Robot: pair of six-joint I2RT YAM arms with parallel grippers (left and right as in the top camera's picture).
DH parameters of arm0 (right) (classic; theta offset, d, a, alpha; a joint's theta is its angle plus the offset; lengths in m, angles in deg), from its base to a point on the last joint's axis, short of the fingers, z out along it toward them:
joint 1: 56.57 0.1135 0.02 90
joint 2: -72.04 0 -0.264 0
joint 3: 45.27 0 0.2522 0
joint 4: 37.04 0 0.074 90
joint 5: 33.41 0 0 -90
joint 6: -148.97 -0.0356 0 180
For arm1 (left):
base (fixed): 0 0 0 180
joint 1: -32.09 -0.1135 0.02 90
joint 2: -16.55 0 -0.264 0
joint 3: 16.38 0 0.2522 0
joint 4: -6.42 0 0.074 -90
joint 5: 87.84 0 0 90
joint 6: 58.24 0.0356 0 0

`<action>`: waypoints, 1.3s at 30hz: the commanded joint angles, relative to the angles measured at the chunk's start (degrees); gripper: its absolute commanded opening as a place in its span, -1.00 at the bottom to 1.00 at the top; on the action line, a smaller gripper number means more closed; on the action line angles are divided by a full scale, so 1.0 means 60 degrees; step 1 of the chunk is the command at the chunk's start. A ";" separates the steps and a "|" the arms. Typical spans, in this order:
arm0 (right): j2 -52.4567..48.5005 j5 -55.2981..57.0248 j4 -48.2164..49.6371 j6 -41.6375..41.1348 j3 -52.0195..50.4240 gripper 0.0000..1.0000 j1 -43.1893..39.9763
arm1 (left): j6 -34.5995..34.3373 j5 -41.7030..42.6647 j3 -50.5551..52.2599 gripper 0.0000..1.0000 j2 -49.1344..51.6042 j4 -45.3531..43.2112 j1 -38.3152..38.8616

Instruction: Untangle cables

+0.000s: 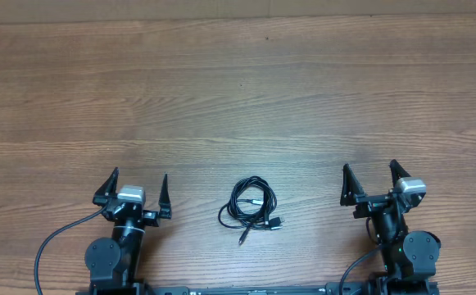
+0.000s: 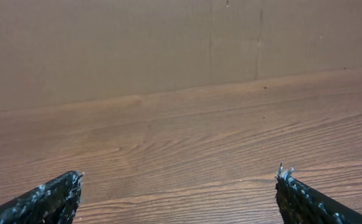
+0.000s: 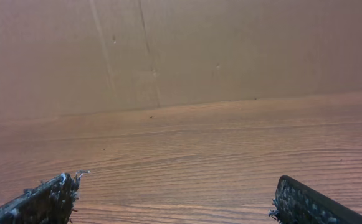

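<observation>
The cables [image 1: 250,206] lie as one small coiled black bundle on the wooden table [image 1: 238,98], near the front edge in the overhead view, with small plugs poking out at its lower right. My left gripper [image 1: 138,187] stands open to the left of the bundle, apart from it. My right gripper [image 1: 370,178] stands open to the bundle's right, also apart. Both wrist views show only bare wood between wide-spread fingertips [image 2: 68,186] [image 3: 59,190]; the cables are out of view there.
A brown cardboard wall [image 2: 168,43] [image 3: 181,50] rises at the table's far edge. Thick black arm cables [image 1: 53,242] loop beside the left base and one [image 1: 356,266] by the right base.
</observation>
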 commanded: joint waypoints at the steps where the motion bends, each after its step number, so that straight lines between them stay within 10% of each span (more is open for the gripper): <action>1: 0.0109 0.0084 0.0055 -0.0058 -0.0135 1.00 0.0036 | 0.0015 -0.0098 0.0066 0.99 -0.0084 -0.0004 -0.0095; 25: 0.0109 0.0084 0.0055 -0.0058 -0.0135 1.00 0.0036 | 0.0459 -0.0266 0.0066 0.99 -0.0084 -0.0102 -0.0095; 39: 0.0109 0.0084 0.0055 -0.0058 -0.0135 1.00 0.0036 | -0.2167 0.1002 -0.1639 0.98 0.0109 0.0616 -0.0095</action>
